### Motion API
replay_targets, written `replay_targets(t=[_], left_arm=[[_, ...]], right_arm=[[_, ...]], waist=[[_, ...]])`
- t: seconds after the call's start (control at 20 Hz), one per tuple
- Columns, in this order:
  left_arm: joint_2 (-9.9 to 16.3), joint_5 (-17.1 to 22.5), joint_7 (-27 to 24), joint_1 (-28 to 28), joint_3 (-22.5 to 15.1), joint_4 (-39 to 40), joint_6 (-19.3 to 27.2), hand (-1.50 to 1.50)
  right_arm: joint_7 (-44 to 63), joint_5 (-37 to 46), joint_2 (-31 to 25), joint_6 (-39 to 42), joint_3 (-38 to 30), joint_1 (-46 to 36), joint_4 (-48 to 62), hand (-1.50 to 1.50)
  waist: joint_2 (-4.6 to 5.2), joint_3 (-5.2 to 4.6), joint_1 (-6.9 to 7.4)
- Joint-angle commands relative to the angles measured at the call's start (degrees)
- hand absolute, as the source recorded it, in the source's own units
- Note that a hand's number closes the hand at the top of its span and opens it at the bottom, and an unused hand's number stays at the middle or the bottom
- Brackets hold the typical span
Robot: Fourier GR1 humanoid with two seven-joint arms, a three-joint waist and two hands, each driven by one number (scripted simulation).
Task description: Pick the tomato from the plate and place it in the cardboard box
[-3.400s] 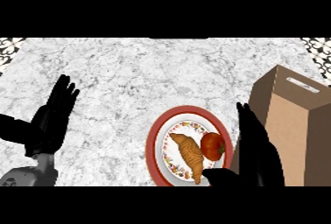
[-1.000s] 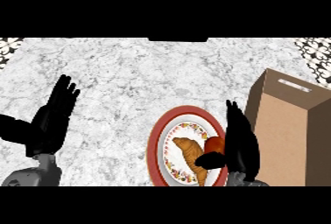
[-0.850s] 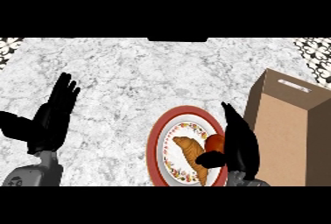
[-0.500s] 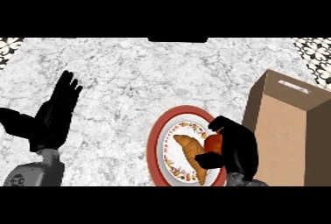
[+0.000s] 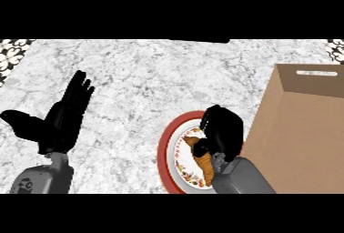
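A white and grey marbled stone counter top (image 5: 168,77) is filling almost the whole view, stretching far ahead of the hand and to both sides of it. Even light is falling on the stone, leaving no strong shadows. In the far corners, up to the left (image 5: 12,48) and up to the right (image 5: 334,45), a black and white patterned surface is showing beyond the counter's edge.

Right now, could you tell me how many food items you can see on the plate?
1: a brown pastry on the plate, partly under the curled right hand. The tomato may be hidden beneath it.
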Motion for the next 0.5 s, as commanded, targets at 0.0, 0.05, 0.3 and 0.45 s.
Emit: replay_targets(t=[0.0, 0.05, 0.3, 0.45], left_arm=[[-1.02, -0.56, 1.17, -2.30, -1.14, 0.21, 0.74, 0.00], [-0.14, -0.12, -0.32, -1.76, -0.63, 1.19, -0.76, 0.00], [-1.06, -0.76, -1.75, -0.75, -1.53, 1.99, -0.86, 0.00], [-0.98, -0.22, -1.80, -0.11, -0.89, 2.31, -1.05, 0.00]], right_arm=[[11.23, -0.96, 0.27, -1.17, 1.09, -11.81, 11.82, 1.50], [11.35, -1.56, 0.26, -2.34, 0.96, -14.55, 14.22, 1.50], [14.33, -3.57, 0.25, -2.57, 3.94, -28.49, 24.30, 1.50], [13.25, -6.84, 0.25, -0.10, 3.81, -36.73, 30.07, 1.50]], waist=[[1.47, 0.96, 2.30], [1.61, 0.93, 2.63], [1.18, 0.93, 2.81], [0.99, 0.92, 1.99]])
